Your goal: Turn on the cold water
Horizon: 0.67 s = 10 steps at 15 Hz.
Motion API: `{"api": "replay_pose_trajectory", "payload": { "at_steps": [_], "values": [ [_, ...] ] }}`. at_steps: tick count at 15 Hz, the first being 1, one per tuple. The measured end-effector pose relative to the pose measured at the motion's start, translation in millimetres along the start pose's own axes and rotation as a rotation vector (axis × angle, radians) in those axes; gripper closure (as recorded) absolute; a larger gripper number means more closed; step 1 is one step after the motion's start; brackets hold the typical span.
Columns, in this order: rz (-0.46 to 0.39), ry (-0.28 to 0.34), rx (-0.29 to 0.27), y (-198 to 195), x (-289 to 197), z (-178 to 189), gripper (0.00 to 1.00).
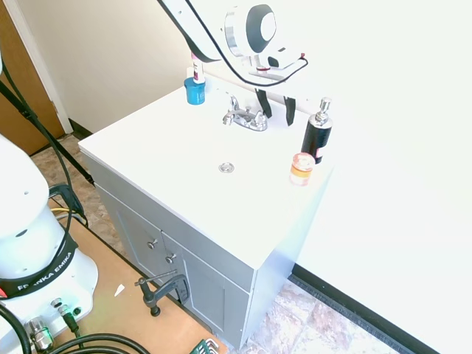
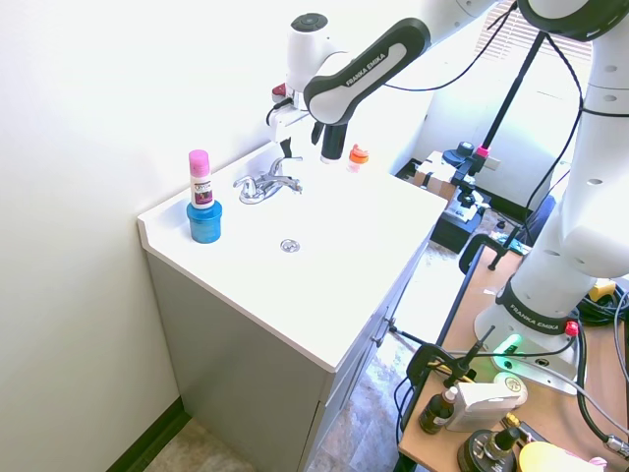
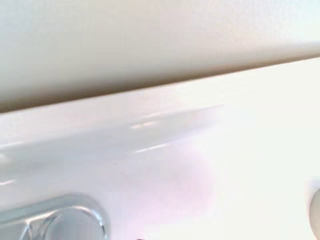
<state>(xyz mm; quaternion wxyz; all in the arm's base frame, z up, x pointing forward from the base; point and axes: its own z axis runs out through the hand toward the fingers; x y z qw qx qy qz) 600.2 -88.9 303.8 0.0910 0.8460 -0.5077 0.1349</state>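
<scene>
The small chrome faucet (image 1: 245,116) (image 2: 265,183) stands at the back of the white vanity top (image 1: 162,147), its spout pointing at the basin. The cold water tap is its right-hand lever (image 1: 259,116). My gripper (image 1: 276,107) (image 2: 287,149) hangs just behind and slightly above that lever, close to the wall. It is open, with two black fingers (image 1: 264,103) pointing down and nothing between them. A blurred piece of the faucet's chrome (image 3: 60,220) sits at the wrist view's lower left, with the white backsplash above it.
A black pump bottle (image 1: 317,134) and a small orange-capped jar (image 1: 301,169) (image 2: 358,155) stand right of the faucet. Left of it is a blue cup (image 1: 195,91) (image 2: 203,220) holding a pink-capped bottle. The drain (image 1: 226,168) (image 2: 289,246) lies in front.
</scene>
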Motion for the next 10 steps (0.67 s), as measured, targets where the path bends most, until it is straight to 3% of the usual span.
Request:
{"api": "replay_pose_trajectory", "payload": {
  "at_steps": [6,10],
  "values": [
    [0.027,-0.05,0.018,13,-11,-28,0.0],
    [0.029,-0.136,0.093,45,-39,-73,0.0]
  ]
}}
